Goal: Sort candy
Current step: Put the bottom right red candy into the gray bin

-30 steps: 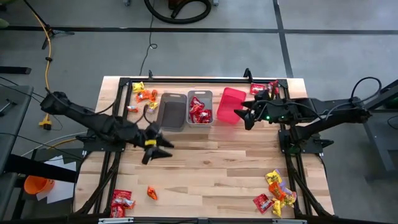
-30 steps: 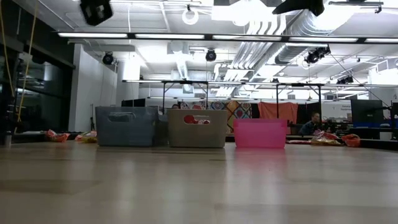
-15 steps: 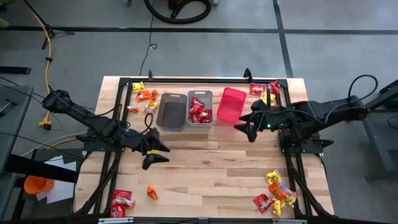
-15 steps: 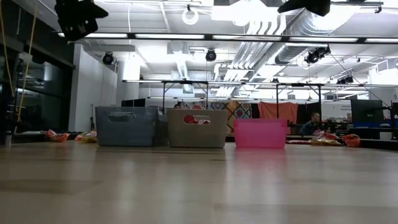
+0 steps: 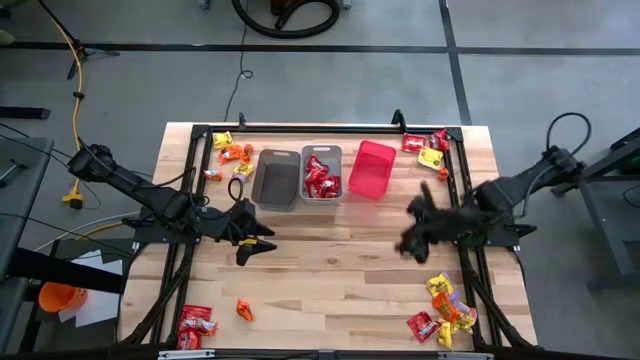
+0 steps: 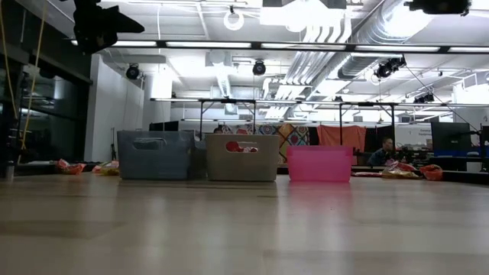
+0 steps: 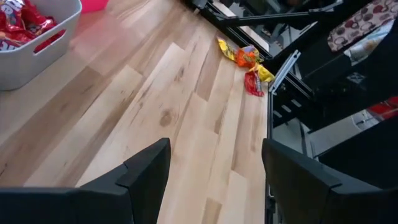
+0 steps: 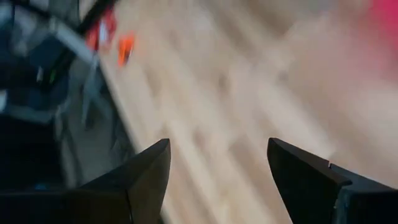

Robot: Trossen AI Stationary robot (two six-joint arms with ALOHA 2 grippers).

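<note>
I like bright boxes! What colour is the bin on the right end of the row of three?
Pink. The bin shows best in the high view, beside the grey one.

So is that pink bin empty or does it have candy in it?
Empty: from above, the pink bin shows only bare pink floor.

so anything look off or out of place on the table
One thing: the pink bin sits slightly askew in the high view, angled against the straight grey bin and brown bin. Only the grey bin shows candy.
</note>
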